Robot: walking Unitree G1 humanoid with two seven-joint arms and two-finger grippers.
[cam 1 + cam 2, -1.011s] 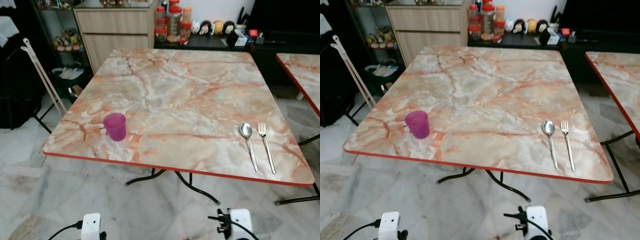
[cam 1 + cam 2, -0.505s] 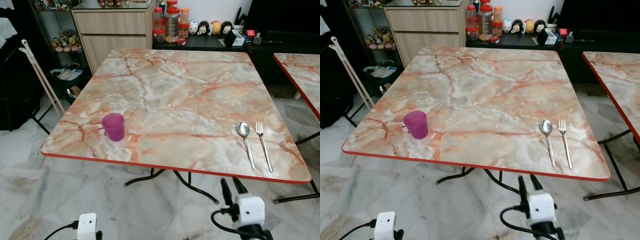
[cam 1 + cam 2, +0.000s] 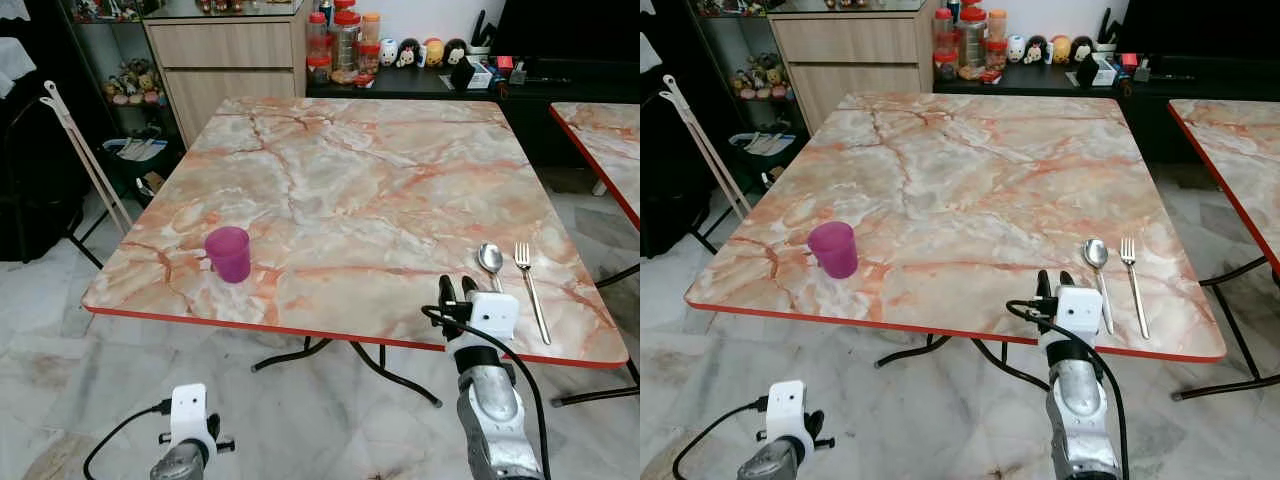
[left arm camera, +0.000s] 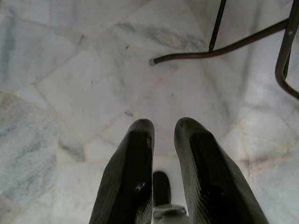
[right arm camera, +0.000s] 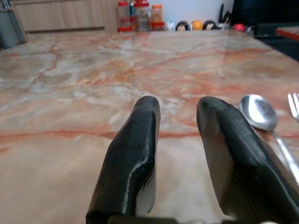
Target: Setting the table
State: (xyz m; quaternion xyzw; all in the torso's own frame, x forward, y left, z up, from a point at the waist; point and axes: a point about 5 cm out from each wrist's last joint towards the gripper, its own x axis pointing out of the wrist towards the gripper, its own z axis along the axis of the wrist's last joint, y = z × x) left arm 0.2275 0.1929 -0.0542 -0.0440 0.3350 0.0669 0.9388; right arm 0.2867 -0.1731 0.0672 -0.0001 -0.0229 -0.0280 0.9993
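Presently the right gripper [image 3: 456, 288] is raised over the near edge of the square pink-marbled, red-rimmed table [image 3: 350, 180], its two black fingers [image 5: 135, 154] parted by a narrow gap and holding nothing. Just beyond and beside it a silver metal spoon [image 3: 492, 262] and silver metal fork [image 3: 528, 283] lie side by side; a magenta plastic cup [image 3: 229, 253] stands upright near the table's left front corner. Left gripper [image 4: 162, 140] hangs low over the grey marble floor [image 4: 70, 70], fingers slightly apart, empty.

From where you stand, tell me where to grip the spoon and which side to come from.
Grip the spoon at mid-handle, coming from above with the fingers across it. It lies flat on the table, bowl away from the robot, handle toward the near edge, and the fork lies close on its right, so stay left of the fork. The right gripper, open, is just left of the spoon.
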